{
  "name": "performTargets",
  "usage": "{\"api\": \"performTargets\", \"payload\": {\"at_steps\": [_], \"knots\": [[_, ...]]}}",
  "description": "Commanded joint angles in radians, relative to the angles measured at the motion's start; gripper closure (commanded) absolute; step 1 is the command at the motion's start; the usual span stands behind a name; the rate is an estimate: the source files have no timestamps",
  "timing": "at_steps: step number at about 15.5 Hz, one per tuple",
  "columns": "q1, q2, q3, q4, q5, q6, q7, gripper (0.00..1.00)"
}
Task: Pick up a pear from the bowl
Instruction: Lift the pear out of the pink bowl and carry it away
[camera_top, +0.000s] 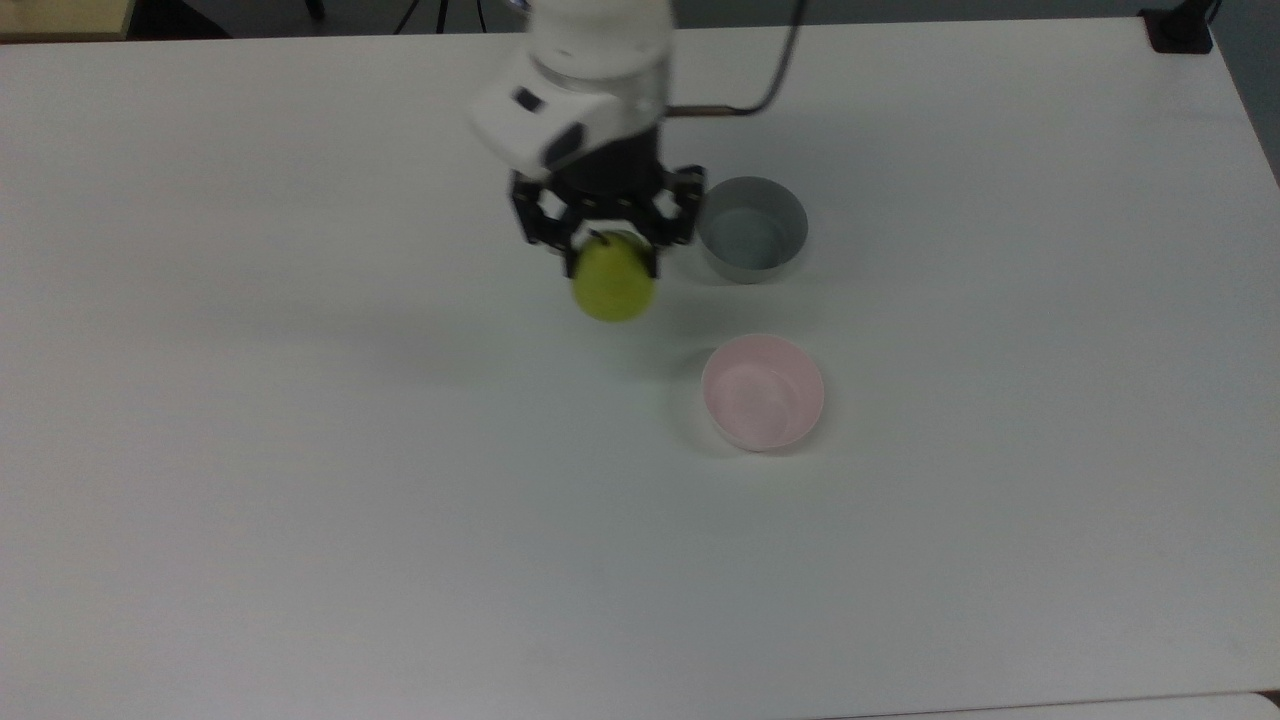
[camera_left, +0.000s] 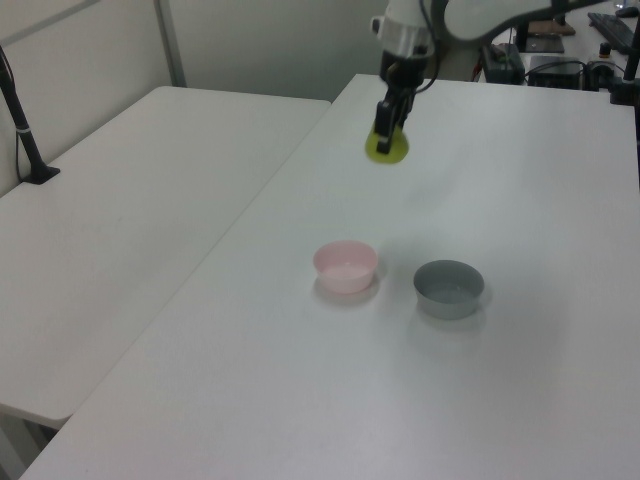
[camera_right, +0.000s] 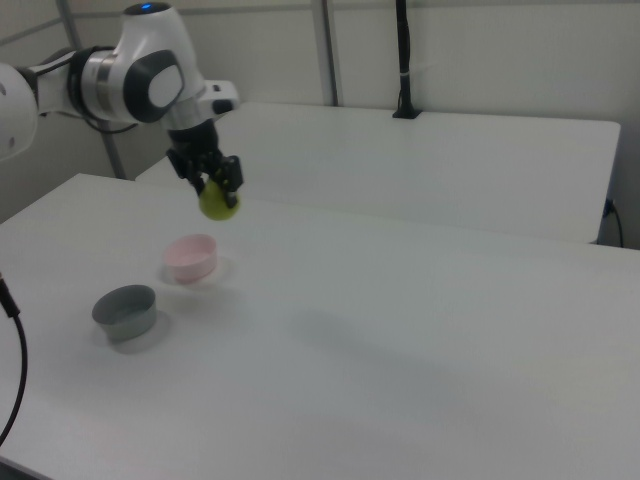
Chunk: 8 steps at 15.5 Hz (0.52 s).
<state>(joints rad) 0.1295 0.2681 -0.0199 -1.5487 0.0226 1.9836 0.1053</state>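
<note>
Hanging in the air well above the white table, the small rounded yellow-green pear sits pinched in the black two-finger gripper, clear of the pale pink round bowl and the grey straight-sided bowl.

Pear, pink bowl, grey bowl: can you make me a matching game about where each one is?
Things:
1. pear
2. pink bowl
3. grey bowl

Places or states:
A. empty, on the table, nearer the top view's upper edge
B. held up in the air by the robot's hand
C. empty, on the table, nearer the top view's lower edge

Pairs: 1-B, 2-C, 3-A
</note>
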Motion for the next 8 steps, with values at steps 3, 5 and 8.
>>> {"api": "performTargets", "payload": {"at_steps": [3,5,8], "knots": [[-0.145,-0.076,0.032,-0.077,-0.05,-0.075,-0.153,0.62],[-0.145,-0.063,0.031,-0.112,-0.093,-0.065,-0.157,0.62],[-0.136,-0.006,0.032,-0.146,-0.133,-0.055,-0.157,0.62]]}}
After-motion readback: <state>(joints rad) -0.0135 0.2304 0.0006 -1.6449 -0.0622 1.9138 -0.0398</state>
